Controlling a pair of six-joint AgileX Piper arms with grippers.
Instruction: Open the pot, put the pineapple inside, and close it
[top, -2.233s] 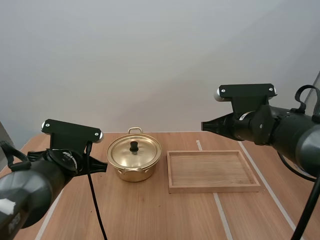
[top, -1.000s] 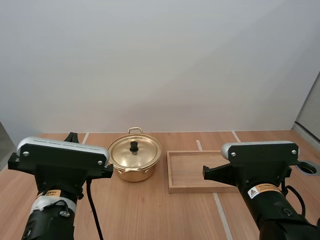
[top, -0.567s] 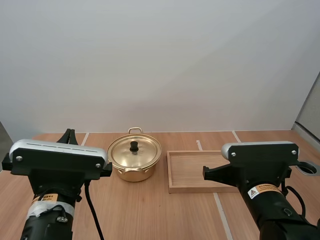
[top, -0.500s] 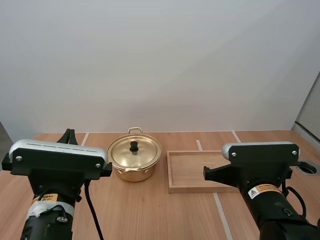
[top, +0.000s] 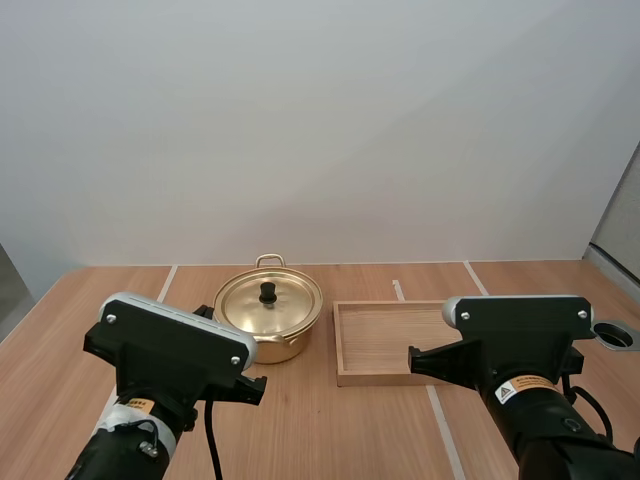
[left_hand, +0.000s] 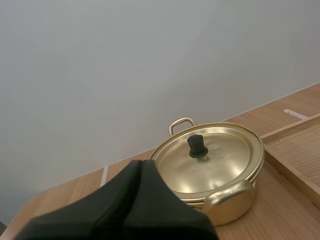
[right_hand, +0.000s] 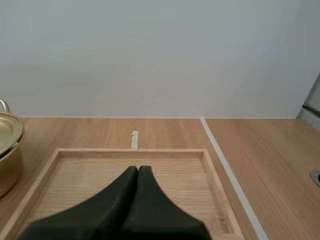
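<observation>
Since the earlier high view, the left arm has swung its head rightward and nearer the camera, while the right arm has shifted and come lower and the pot and tray sit where they were.

Nearest, the left gripper (left_hand: 142, 172) shows its fingers pressed together as one dark wedge, holding nothing, aimed at the pot (top: 268, 320) just ahead. The right gripper (right_hand: 137, 175) is likewise closed on nothing, poised over the near edge of the wooden tray (top: 372, 376).

Farther out on the bench (top: 300, 430), the gold pot stands left of the tray, close beside it but apart. Its lid (left_hand: 210, 157) is seated, the black knob (left_hand: 197, 146) upright at its centre. The tray's floor is bare, and no pineapple lies on the bench around it. A shut pot with no fruit outside fits two stages: the pineapple may already be inside under the replaced lid, or it may not have reached the bench.

The risks are judgements only. Should the lid need lifting, closed fingers would strike the small knob rather than straddle it, and a glancing push could skid the light pot into the tray. The polished lid could also slip from a shallow pinch on the knob and drop back.
</observation>
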